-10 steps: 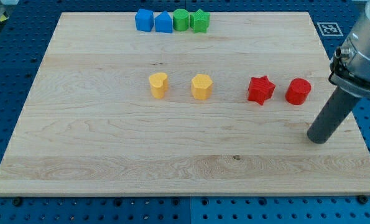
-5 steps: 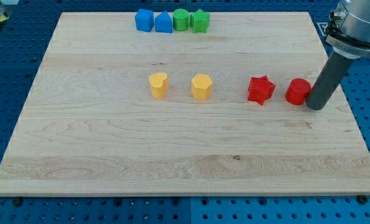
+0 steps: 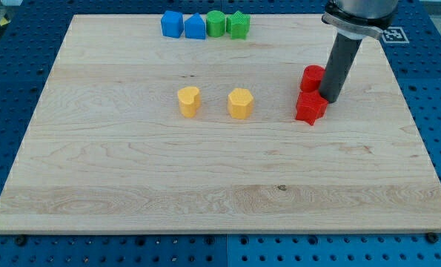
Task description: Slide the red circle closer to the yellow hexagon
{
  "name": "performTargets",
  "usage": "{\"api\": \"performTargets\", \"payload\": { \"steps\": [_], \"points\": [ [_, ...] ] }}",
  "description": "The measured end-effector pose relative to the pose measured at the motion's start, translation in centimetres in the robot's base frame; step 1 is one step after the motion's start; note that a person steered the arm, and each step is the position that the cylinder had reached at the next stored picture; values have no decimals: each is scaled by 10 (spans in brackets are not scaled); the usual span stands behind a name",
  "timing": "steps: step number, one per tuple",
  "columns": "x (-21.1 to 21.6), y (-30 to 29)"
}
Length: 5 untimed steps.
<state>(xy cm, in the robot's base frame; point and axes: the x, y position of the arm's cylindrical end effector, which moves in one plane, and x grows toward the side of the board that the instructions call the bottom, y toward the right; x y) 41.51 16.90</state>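
Observation:
The red circle (image 3: 310, 78) lies on the wooden board, just above the red star (image 3: 310, 107) and touching it or nearly so. My tip (image 3: 330, 99) stands right against the circle's right side, at the star's upper right. The rod hides part of the circle's right edge. The yellow hexagon (image 3: 240, 103) sits near the board's middle, well to the left of the circle and slightly lower. No gripper is present.
A yellow heart-like block (image 3: 188, 101) sits left of the hexagon. Along the view's top edge stand two blue blocks (image 3: 173, 24) (image 3: 195, 27), a green circle (image 3: 216, 23) and a green star-like block (image 3: 238, 24). The board's right edge (image 3: 409, 111) is near the rod.
My tip moved from the lower right up to the circle's right side, then pushed it left and up. The circle now sits above the red star instead of to its right.

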Motion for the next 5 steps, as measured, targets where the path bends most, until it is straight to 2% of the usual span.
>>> {"api": "performTargets", "payload": {
  "steps": [5],
  "points": [
    [-59, 25]
  ]
}}
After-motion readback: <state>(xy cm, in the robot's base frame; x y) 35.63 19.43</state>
